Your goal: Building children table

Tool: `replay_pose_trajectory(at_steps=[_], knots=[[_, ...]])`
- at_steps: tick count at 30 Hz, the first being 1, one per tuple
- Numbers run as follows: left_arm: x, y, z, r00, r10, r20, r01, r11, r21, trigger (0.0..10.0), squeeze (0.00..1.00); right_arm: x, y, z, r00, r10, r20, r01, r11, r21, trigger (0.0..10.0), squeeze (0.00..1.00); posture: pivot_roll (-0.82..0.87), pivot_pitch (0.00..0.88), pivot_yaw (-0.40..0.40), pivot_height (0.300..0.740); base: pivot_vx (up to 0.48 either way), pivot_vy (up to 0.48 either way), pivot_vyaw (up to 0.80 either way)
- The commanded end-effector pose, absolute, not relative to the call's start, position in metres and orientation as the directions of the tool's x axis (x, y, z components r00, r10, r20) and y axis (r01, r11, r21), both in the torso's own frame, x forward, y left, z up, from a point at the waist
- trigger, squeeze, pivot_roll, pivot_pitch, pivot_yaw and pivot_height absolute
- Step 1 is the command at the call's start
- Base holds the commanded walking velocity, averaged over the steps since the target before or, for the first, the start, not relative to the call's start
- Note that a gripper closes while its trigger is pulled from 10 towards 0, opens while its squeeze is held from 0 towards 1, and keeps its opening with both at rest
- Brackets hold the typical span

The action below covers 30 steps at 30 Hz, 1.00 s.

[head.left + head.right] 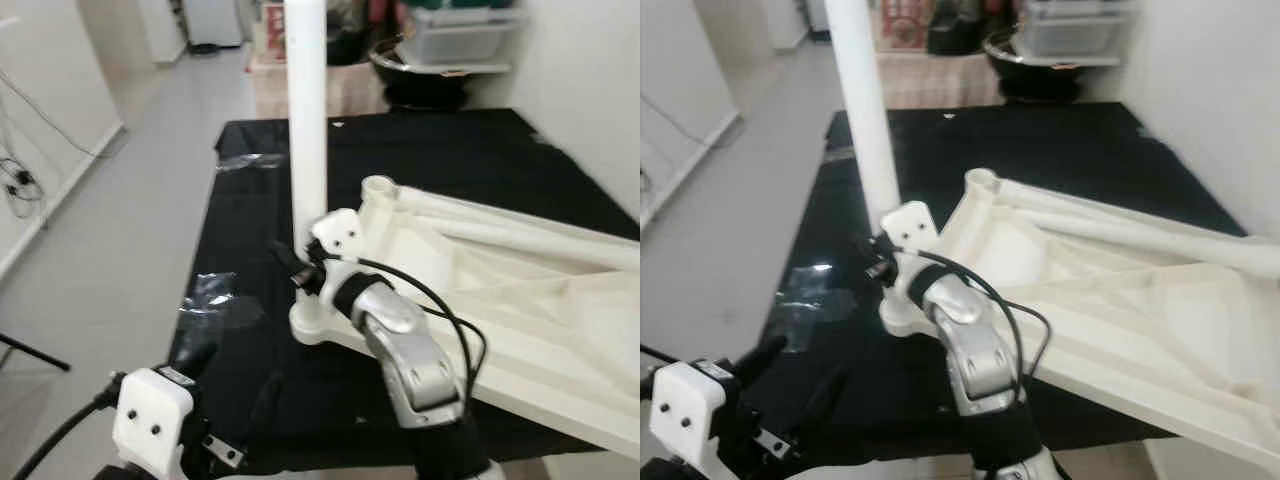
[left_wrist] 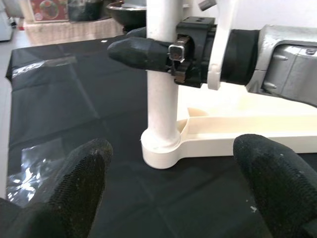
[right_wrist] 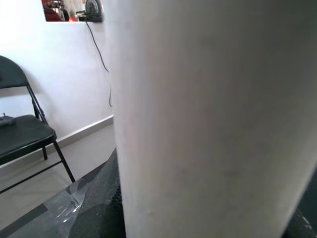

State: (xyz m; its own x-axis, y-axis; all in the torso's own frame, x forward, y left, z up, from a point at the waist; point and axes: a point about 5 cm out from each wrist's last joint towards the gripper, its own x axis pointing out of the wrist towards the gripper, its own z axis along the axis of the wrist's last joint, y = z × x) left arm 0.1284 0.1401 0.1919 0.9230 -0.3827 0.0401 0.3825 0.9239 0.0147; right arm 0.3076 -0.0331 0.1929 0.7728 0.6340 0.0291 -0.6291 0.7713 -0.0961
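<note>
White plastic makes up the children's table top, which lies upside down on a black cloth spread over a table; its ribbed underside faces up, and a second leg lies flat along it. At the near corner of the top, a round socket holds a white table leg that stands upright, rising out of the top of the head views. The right gripper is clamped around this leg a little above the socket; the left wrist view shows one black finger wrapped across the front of the tube, pressed against it, with the silver right arm reaching in from the near side over the edge of the table top. In the right wrist view the leg's white surface stands right up against the camera, and a black folding chair stands by a white wall behind. The left gripper hovers low over the cloth, just short of the socket and pointing at it, its two black fingers spread wide apart with nothing between them. Strips of clear tape are stuck on the cloth to the left of the socket; storage boxes and a dark basin sit past the far edge of the cloth.
</note>
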Motion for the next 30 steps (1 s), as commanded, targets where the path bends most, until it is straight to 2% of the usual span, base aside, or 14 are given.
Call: replay_pose_trajectory(at_steps=[1, 2, 3, 4, 9, 10, 11, 12, 15, 26, 27, 28, 29, 30], knots=[[0.128, 0.141, 0.189, 0.923, -0.386, 0.014, 0.385, 0.923, 0.019, 10.0, 0.00, 0.306, -0.006, 0.189, 0.743, 0.669, -0.023, -0.669, 0.742, -0.048, 4.7, 0.00, 0.10, 0.105, -0.032, 0.740, 0.000, 0.000, 0.00], [0.128, 0.141, 0.189, 0.923, -0.386, 0.014, 0.385, 0.923, 0.019, 10.0, 0.00, 0.306, -0.006, 0.189, 0.743, 0.669, -0.023, -0.669, 0.742, -0.048, 4.7, 0.00, 0.10, 0.105, -0.032, 0.740, 0.000, 0.000, 0.00], [0.128, 0.141, 0.189, 0.923, -0.385, 0.015, 0.385, 0.923, 0.019, 10.0, 0.00, 0.307, -0.009, 0.191, 0.729, 0.684, -0.022, -0.684, 0.728, -0.036, 10.0, 0.00, 0.10, 0.104, -0.038, 0.740, 0.000, 0.000, 0.00], [0.128, 0.141, 0.189, 0.923, -0.384, 0.017, 0.384, 0.923, 0.019, 10.0, 0.00, 0.307, -0.010, 0.195, 0.672, 0.740, -0.014, -0.740, 0.672, -0.038, 10.0, 1.00, 0.10, 0.103, -0.039, 0.740, 0.000, 0.000, 0.00], [0.127, 0.139, 0.189, 0.923, -0.384, 0.019, 0.384, 0.923, 0.010, 10.0, 0.00, 0.306, -0.025, 0.218, 0.405, 0.913, 0.053, -0.908, 0.408, -0.092, 10.0, 1.00, 0.10, 0.105, -0.046, 0.740, 0.000, 0.000, 0.00], [0.127, 0.139, 0.189, 0.923, -0.384, 0.019, 0.384, 0.923, 0.010, 10.0, 0.00, 0.306, -0.025, 0.218, 0.405, 0.913, 0.053, -0.908, 0.408, -0.092, 10.0, 1.00, 0.10, 0.105, -0.046, 0.740, 0.000, 0.000, 0.00], [0.126, 0.138, 0.189, 0.923, -0.384, 0.019, 0.384, 0.923, 0.006, 10.0, 0.00, 0.304, -0.028, 0.220, 0.319, 0.947, 0.046, -0.939, 0.322, -0.122, 10.0, 0.88, 0.11, 0.110, -0.053, 0.740, 0.000, 0.000, 0.00], [0.126, 0.138, 0.188, 0.923, -0.383, 0.018, 0.383, 0.924, 0.003, 10.0, 0.00, 0.304, -0.031, 0.220, 0.241, 0.970, 0.031, -0.959, 0.243, -0.146, 10.0, 0.00, 0.12, 0.114, -0.057, 0.740, 0.000, 0.000, 0.00], [0.125, 0.137, 0.188, 0.925, -0.380, 0.018, 0.381, 0.925, -0.002, 10.0, 0.00, 0.308, -0.035, 0.219, 0.121, 0.993, -0.005, -0.980, 0.119, -0.162, 10.0, 0.00, 0.12, 0.122, -0.060, 0.740, 0.000, 0.000, 0.00], [0.115, 0.136, 0.184, 0.932, -0.363, 0.005, 0.363, 0.932, -0.014, 10.0, 0.00, 0.342, -0.037, 0.220, 0.025, 0.998, -0.057, -0.995, 0.020, -0.094, 10.0, 0.00, 0.16, 0.168, -0.082, 0.740, 0.000, 0.000, 0.00], [0.114, 0.136, 0.183, 0.932, -0.363, 0.003, 0.363, 0.932, -0.014, 10.0, 0.00, 0.344, -0.038, 0.224, -0.005, 0.999, -0.041, -0.997, -0.008, -0.077, 3.8, 0.00, 0.18, 0.189, -0.086, 0.740, 0.000, 0.000, 0.00], [0.114, 0.136, 0.183, 0.932, -0.363, 0.003, 0.363, 0.932, -0.014, 10.0, 0.00, 0.344, -0.038, 0.224, -0.005, 0.999, -0.041, -0.997, -0.008, -0.077, 3.8, 0.00, 0.18, 0.189, -0.086, 0.740, 0.000, 0.000, 0.00], [0.112, 0.135, 0.183, 0.932, -0.363, 0.002, 0.363, 0.932, -0.014, 10.0, 0.00, 0.345, -0.039, 0.228, -0.032, 0.999, -0.031, -0.997, -0.034, -0.070, 1.2, 0.00, 0.18, 0.193, -0.086, 0.740, 0.000, 0.000, 0.00], [0.111, 0.135, 0.182, 0.932, -0.362, -0.002, 0.362, 0.932, -0.015, 10.0, 0.00, 0.345, -0.041, 0.230, -0.063, 0.998, -0.029, -0.996, -0.064, -0.060, 0.0, 0.00, 0.18, 0.198, -0.084, 0.740, 0.000, 0.000, 0.00]])
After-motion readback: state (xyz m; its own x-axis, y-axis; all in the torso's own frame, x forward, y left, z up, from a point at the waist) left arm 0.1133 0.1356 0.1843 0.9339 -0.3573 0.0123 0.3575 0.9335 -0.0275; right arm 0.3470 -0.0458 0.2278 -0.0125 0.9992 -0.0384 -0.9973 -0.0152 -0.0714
